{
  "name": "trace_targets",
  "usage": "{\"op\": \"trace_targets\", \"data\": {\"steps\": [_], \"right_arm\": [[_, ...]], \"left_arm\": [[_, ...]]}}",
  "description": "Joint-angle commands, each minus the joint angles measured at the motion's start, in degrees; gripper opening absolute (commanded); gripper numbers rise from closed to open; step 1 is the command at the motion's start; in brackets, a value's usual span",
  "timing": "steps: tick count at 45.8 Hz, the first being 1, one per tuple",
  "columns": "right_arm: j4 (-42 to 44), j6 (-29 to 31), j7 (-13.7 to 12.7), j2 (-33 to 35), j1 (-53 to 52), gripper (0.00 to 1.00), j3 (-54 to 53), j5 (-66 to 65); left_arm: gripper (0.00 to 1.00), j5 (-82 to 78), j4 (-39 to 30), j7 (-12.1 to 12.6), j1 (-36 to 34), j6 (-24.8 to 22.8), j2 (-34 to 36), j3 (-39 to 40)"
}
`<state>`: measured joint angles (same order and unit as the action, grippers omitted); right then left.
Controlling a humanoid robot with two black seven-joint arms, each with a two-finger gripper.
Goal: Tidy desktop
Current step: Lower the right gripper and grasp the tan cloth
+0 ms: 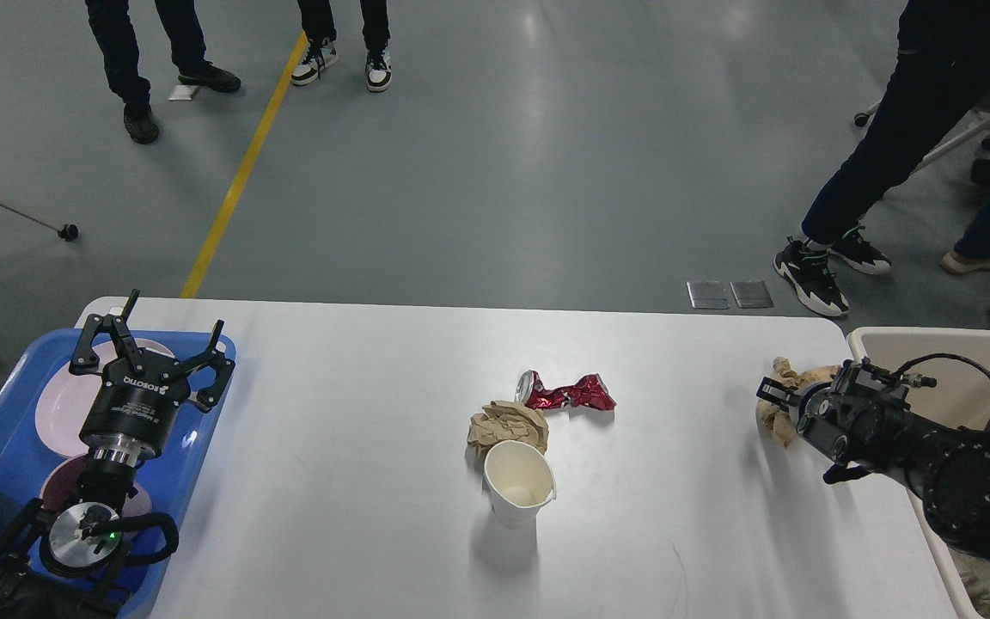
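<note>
1. Our left gripper [170,334] hung with fingers spread above the blue tray [5,387].
2. Our right gripper [774,397] was clamped on crumpled brown paper [791,378] at the desktop's [357,447] right edge.
3. A paper cup [519,483] stood mid-desktop.

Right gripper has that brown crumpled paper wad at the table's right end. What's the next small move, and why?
Probably carry the brown crumpled paper wad rightward over the beige plastic bin and release: the right gripper appears closed on it, beside the bin's rim. The left gripper is open over the blue plastic tray.

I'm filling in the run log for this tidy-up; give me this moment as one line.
left gripper: open over blue tray | right gripper: shut on brown paper wad | desktop: cup, crushed can, paper
</note>
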<state>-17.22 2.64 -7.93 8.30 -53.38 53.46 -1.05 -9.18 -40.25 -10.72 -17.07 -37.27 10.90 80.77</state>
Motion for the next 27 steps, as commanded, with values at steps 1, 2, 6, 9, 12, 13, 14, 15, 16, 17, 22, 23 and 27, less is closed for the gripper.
{"op": "trace_targets", "data": {"steps": [1,2,6,9,12,13,14,15,16,17,22,23,27], "right_arm": [[0.0,-0.6,-0.1,0.0,0.2,0.17,-0.6,0.7],[0.0,-0.9,-0.2,0.0,0.2,0.16,-0.6,0.7],[-0.3,-1.1,-0.6,0.0,0.2,0.00,-0.5,0.7],[-0.7,-0.4,-1.0,0.1,0.1,0.00,-0.5,0.8],[-0.9,-0.4,-1.5,0.1,0.1,0.00,-0.6,0.9],[-0.9,-0.4,-1.5,0.1,0.1,0.00,-0.6,0.9],[-0.9,-0.4,-1.5,0.1,0.1,0.00,-0.6,0.9],[-0.9,-0.4,-1.5,0.1,0.1,0.00,-0.6,0.9],[-0.9,-0.4,-1.5,0.1,0.1,0.00,-0.6,0.9],[-0.9,-0.4,-1.5,0.2,0.0,0.00,-0.6,0.9],[-1.1,-0.4,-1.5,0.4,-0.1,0.00,-0.6,0.9],[-1.1,-0.4,-1.5,0.4,-0.1,0.00,-0.6,0.9],[-1.1,-0.4,-1.6,0.5,-0.2,0.00,-0.6,0.9]], "left_arm": [[0.96,0.0,0.0,0.0,0.0,0.0,0.0,0.0],[0.96,0.0,0.0,0.0,0.0,0.0,0.0,0.0],[0.96,0.0,0.0,0.0,0.0,0.0,0.0,0.0],[0.96,0.0,0.0,0.0,0.0,0.0,0.0,0.1],[0.96,0.0,0.0,0.0,0.0,0.0,0.0,0.0],[0.96,0.0,0.0,0.0,0.0,0.0,0.0,0.0],[0.96,0.0,0.0,0.0,0.0,0.0,0.0,0.0],[0.96,0.0,0.0,0.0,0.0,0.0,0.0,0.0],[0.96,0.0,0.0,0.0,0.0,0.0,0.0,0.1],[0.96,0.0,0.0,0.0,0.0,0.0,0.0,0.0],[0.96,0.0,0.0,0.0,-0.1,0.0,0.0,0.0],[0.96,0.0,0.0,0.0,0.0,0.0,0.0,0.0],[0.96,0.0,0.0,0.0,0.0,0.0,0.0,0.0]]}}
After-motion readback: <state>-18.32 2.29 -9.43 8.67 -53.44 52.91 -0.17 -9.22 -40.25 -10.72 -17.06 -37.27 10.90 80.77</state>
